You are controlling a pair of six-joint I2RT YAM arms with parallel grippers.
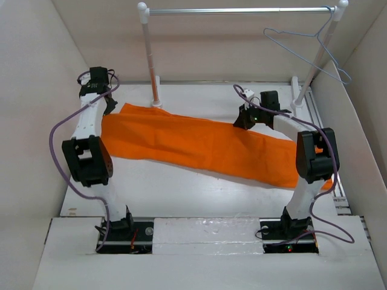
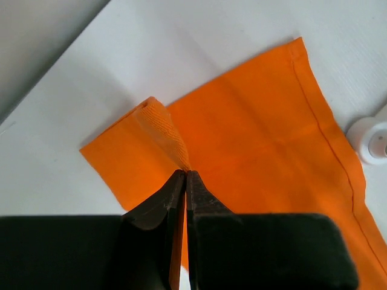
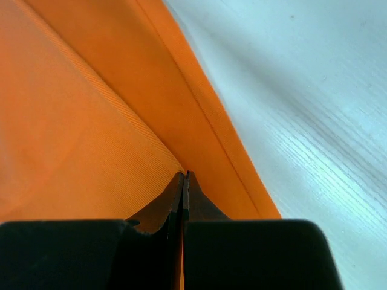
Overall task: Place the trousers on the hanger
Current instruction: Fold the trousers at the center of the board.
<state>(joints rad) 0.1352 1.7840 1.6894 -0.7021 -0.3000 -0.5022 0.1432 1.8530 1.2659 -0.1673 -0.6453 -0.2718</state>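
Observation:
The orange trousers [image 1: 199, 145] lie spread across the white table from far left to near right. My left gripper [image 1: 110, 104] is shut on a pinched fold of the trousers [image 2: 163, 130] near their left end, lifting a small ridge of cloth. My right gripper [image 1: 245, 121] is shut on the trousers [image 3: 91, 133] at their far edge near the middle-right. The pale blue-grey wire hanger [image 1: 305, 45] hangs by its hook from the right end of the rail, apart from both grippers.
A metal rail [image 1: 239, 10] on two white posts [image 1: 150, 60] stands at the back; one post foot [image 2: 372, 139] shows beside the cloth. White walls enclose the table on the left, back and right.

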